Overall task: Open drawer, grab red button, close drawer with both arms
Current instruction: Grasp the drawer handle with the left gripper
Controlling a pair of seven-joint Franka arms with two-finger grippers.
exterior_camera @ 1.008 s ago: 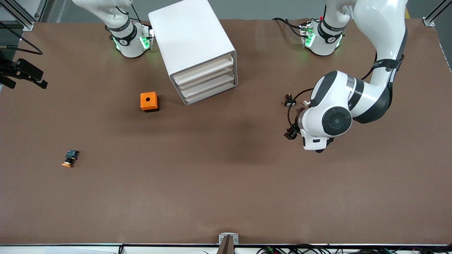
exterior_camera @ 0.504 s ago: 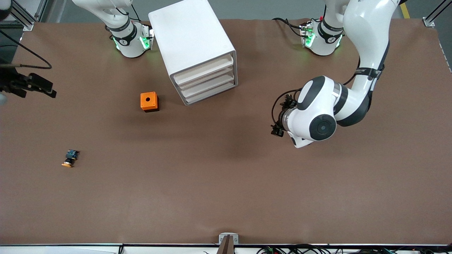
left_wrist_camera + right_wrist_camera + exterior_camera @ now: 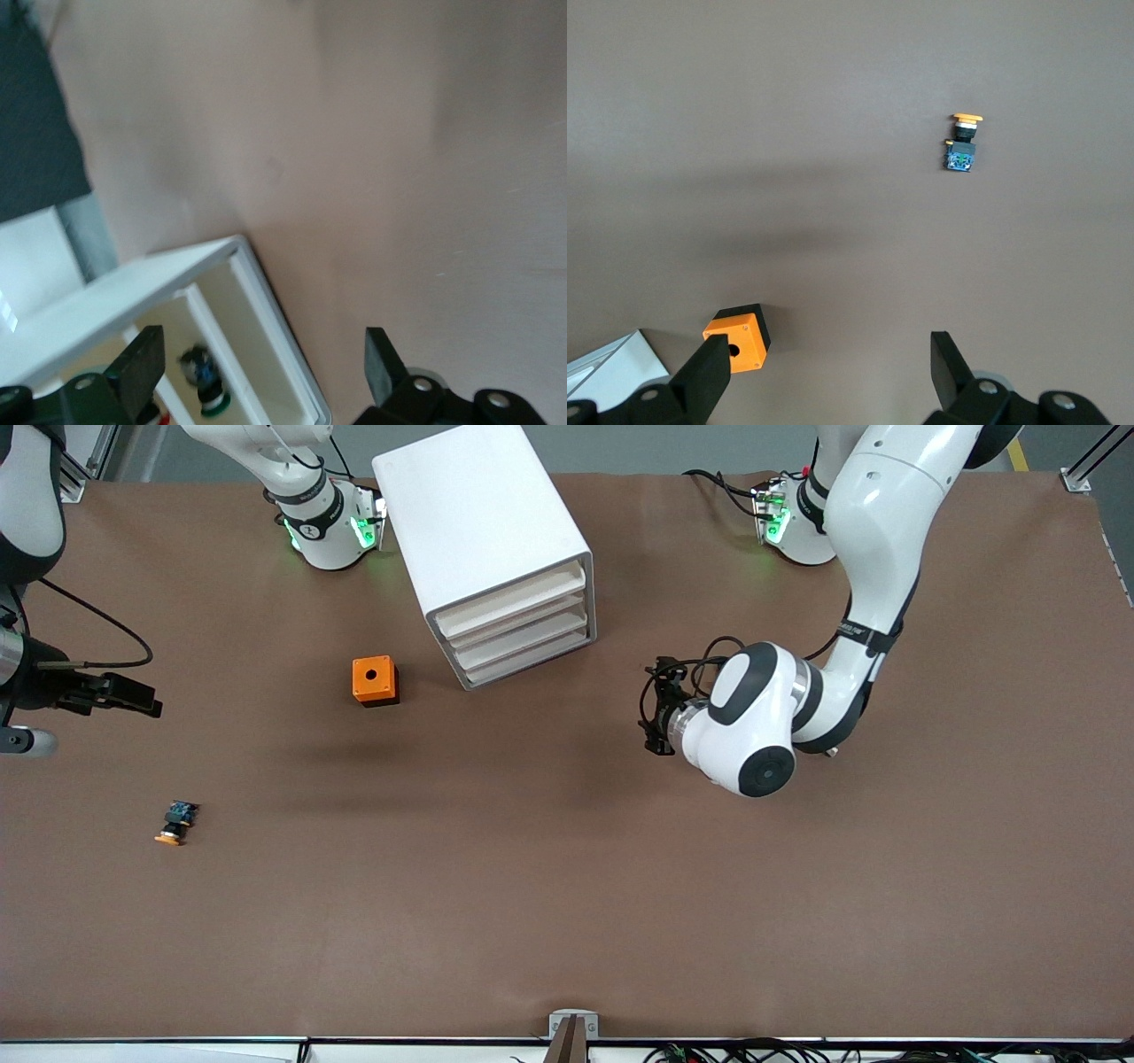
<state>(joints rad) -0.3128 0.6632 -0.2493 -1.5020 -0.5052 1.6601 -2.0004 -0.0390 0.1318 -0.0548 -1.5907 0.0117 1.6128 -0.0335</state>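
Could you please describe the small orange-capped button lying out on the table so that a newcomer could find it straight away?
Start at the white drawer cabinet near the robots' bases, then go to the orange cube with a hole beside it. From there, look much nearer the front camera and toward the right arm's end of the table: the orange-capped button lies alone on its side. It is smaller than the cube, with a black body and bluish rear end.
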